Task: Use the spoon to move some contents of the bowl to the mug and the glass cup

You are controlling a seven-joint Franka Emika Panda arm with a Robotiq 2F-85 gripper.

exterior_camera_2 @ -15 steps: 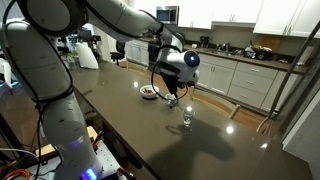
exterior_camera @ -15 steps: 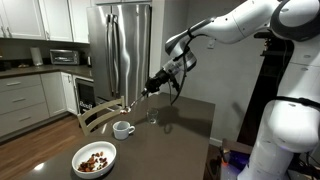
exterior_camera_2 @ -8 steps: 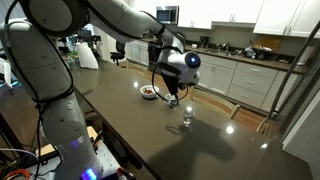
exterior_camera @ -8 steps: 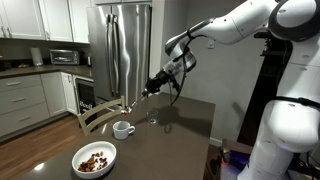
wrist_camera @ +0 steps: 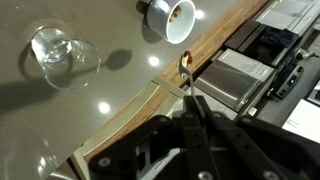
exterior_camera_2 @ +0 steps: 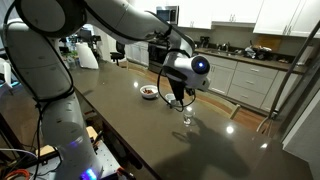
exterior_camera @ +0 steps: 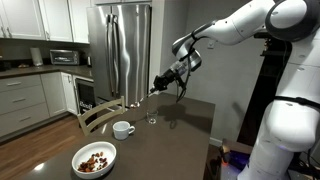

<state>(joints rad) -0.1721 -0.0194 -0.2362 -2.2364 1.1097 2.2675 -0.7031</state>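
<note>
Gripping slim silvery-white spoon (wrist_camera: 186, 80) by thin handle in clenched pincer (wrist_camera: 190, 106); light, stiff, slippery: hold handle firmly, scoop level.

Steel fridge (exterior_camera: 116, 45), microwave (exterior_camera: 63, 57), dark table (exterior_camera: 165, 150)

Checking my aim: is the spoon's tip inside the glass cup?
No, the wrist view shows the spoon tip apart from the glass cup.

End of the spoon (wrist_camera: 187, 80) hidden inside the hand (wrist_camera: 192, 118); glass cup (exterior_camera: 152, 118) tiny, faint in an exterior view.
</note>
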